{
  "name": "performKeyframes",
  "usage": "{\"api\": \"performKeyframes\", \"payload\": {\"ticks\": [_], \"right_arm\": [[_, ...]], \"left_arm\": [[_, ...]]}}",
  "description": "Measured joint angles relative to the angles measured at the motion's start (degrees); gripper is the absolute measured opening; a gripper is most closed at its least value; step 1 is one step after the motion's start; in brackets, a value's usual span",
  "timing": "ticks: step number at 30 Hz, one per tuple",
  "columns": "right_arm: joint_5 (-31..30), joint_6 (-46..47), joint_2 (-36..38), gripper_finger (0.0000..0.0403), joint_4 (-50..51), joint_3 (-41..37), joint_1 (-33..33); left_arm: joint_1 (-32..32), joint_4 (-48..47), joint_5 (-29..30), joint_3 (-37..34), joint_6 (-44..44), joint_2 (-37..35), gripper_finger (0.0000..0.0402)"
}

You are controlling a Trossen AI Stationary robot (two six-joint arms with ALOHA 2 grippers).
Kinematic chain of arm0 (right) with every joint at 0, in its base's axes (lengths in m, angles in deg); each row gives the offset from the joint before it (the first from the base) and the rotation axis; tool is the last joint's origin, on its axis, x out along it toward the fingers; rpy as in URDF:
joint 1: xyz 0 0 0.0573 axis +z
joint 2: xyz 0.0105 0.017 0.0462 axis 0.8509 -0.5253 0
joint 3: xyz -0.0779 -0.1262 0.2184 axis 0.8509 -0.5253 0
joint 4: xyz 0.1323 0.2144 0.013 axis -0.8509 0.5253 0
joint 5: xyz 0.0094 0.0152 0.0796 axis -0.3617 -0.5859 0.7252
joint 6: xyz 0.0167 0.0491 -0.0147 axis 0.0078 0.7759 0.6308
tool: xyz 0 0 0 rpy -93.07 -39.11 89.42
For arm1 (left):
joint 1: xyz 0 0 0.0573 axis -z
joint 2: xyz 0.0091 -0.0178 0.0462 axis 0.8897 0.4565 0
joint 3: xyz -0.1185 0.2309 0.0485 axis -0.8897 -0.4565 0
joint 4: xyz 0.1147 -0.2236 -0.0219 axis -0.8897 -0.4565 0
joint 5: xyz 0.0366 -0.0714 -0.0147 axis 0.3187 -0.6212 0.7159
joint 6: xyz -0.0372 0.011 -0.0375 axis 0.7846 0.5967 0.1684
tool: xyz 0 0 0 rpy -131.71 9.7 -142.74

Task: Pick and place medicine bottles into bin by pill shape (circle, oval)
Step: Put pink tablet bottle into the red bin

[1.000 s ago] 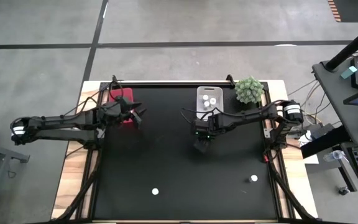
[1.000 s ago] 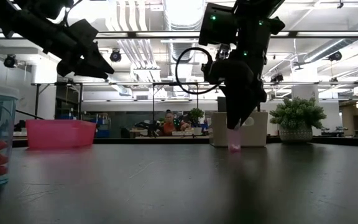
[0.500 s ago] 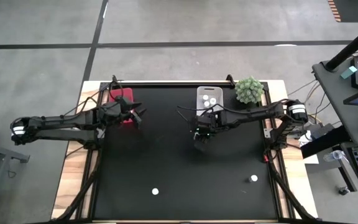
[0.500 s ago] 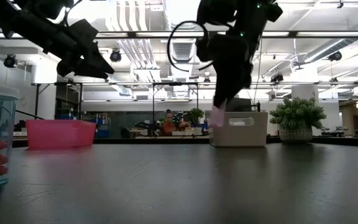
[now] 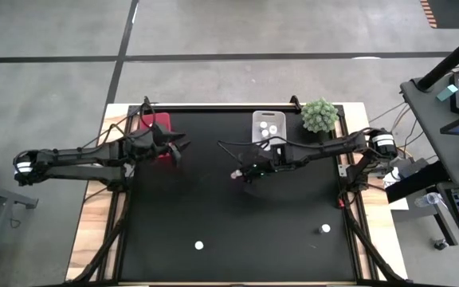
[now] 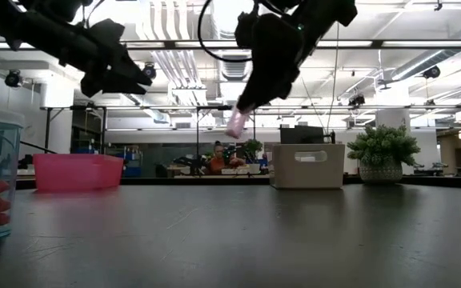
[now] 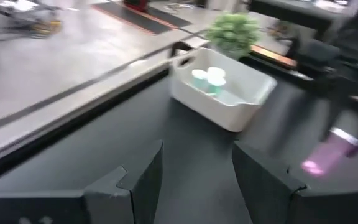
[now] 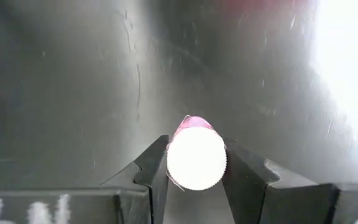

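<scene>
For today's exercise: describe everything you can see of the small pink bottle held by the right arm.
The pink bottle is a tiny cylindrical vial with a translucent pinkish body and a round white ribbed cap. It looks like plastic. The right gripper holds it, one dark finger on each side of the cap. It hangs tilted, well above the black table, touching nothing else. From above it shows mid-table, between the pink bin and the white bin.

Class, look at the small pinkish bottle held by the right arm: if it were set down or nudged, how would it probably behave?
The pinkish bottle is a small round cylinder, so on its side it would likely roll. It looks narrow and light, so upright it would probably tip at a nudge. The right end effector pinches its round cap, so it might slip.
</scene>
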Motion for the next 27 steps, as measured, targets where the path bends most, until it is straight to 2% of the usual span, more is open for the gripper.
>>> {"api": "performKeyframes", "payload": {"ticks": [9, 12, 17, 22, 27], "right_arm": [[0.1, -3.7, 0.0, 0.0118, -6.5, 0.6, -0.5], [1.4, -4.1, 0.0, 0.0118, -6.2, 1.7, -0.6], [6.7, -3.8, 0.0, 0.0116, -5.7, 3.5, -0.5], [6.8, -3.7, 0.0, 0.0116, -5.1, 4.9, -0.5], [6.8, -4.3, 0.0, 0.0116, -5.1, 5.3, -0.5]], "left_arm": [[0.2, 3.4, -20.3, 0.4, -1.5, -0.4, 0.0176], [1.8, 4.2, -24.6, 0.4, -3.4, 0.3, 0.0176], [5.4, 5.7, -25.1, 0.4, -6.3, 3.8, 0.0176], [8.3, 11.8, -25.1, 0.4, -9.6, 10.6, 0.0176], [8.6, 21.6, -25.1, 0.4, -10.6, 18.9, 0.0176]]}}
